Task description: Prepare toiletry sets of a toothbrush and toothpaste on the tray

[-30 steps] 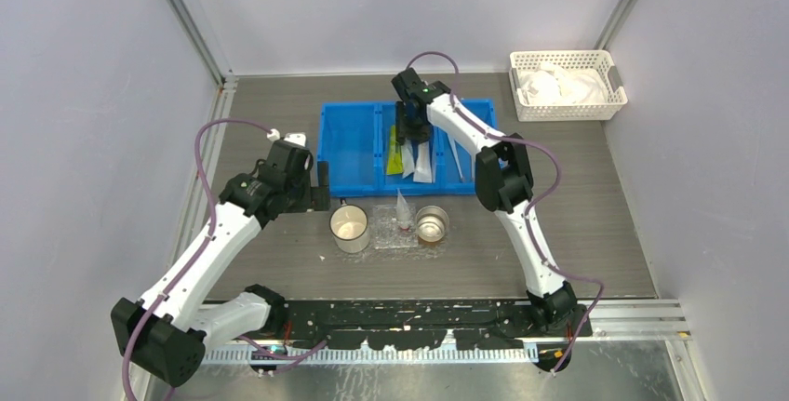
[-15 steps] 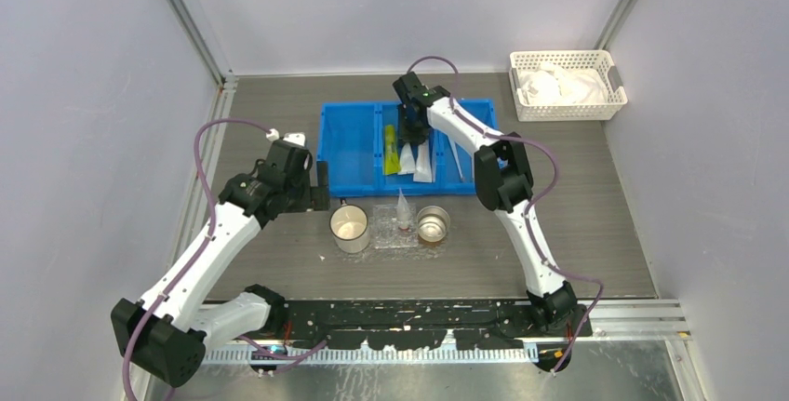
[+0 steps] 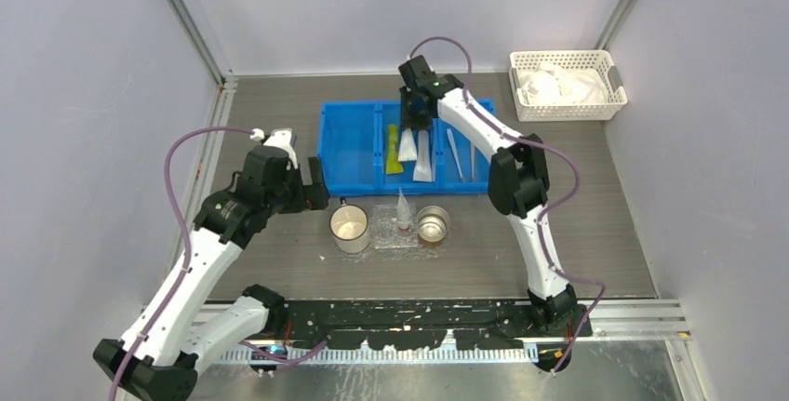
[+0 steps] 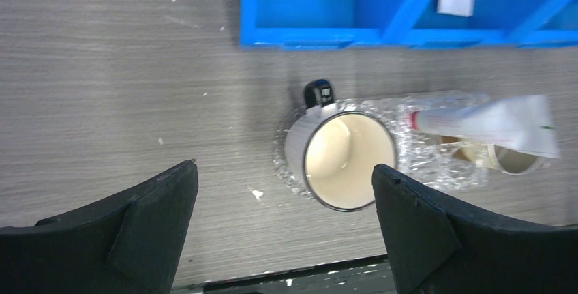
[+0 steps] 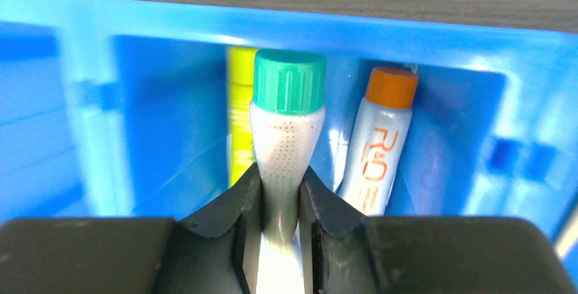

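My right gripper is shut on a white toothpaste tube with a green cap, lifting it out of the middle compartment of the blue bin. An orange-capped tube and a yellow one lie below it. Slim toothbrushes lie in the bin's right compartment. The clear tray sits in front of the bin. A white tube with a red cap stands on it between a white mug and a metal cup. My left gripper hangs open and empty, just left of the mug.
A white lattice basket with white wrapping stands at the back right. The bin's left compartment shows only blue floor. Metal rails run along the left side and the near edge of the table.
The right jaws have closed on the green-capped tube and that wrist has moved up. The left arm's elbow has swung a little to the left.
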Available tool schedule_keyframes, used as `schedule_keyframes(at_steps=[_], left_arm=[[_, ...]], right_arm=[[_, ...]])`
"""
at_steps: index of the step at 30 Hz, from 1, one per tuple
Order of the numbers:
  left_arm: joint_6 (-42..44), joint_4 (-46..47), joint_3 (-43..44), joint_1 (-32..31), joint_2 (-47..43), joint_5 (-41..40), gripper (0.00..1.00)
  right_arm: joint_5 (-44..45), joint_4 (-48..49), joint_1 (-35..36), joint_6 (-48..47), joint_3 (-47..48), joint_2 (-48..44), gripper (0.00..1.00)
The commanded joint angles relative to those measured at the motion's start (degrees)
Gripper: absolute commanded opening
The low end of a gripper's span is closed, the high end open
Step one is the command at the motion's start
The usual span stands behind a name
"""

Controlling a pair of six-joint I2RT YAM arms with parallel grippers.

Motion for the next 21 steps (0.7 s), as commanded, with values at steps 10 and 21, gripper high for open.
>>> schedule_keyframes(at_steps=[10, 21], left_arm=[[-17.85, 29.29, -2.30, 0.17, -6.11, 17.18, 0.97], [-19.75, 69.62, -13.82, -2.67, -2.49, 19.21, 0.78]], right_arm=[[-1.27, 13.21, -1.95, 12.77, -11.59, -28.21, 0.24], [-7.00, 37.50, -2.01, 42.51, -31.55, -33.25, 0.24]])
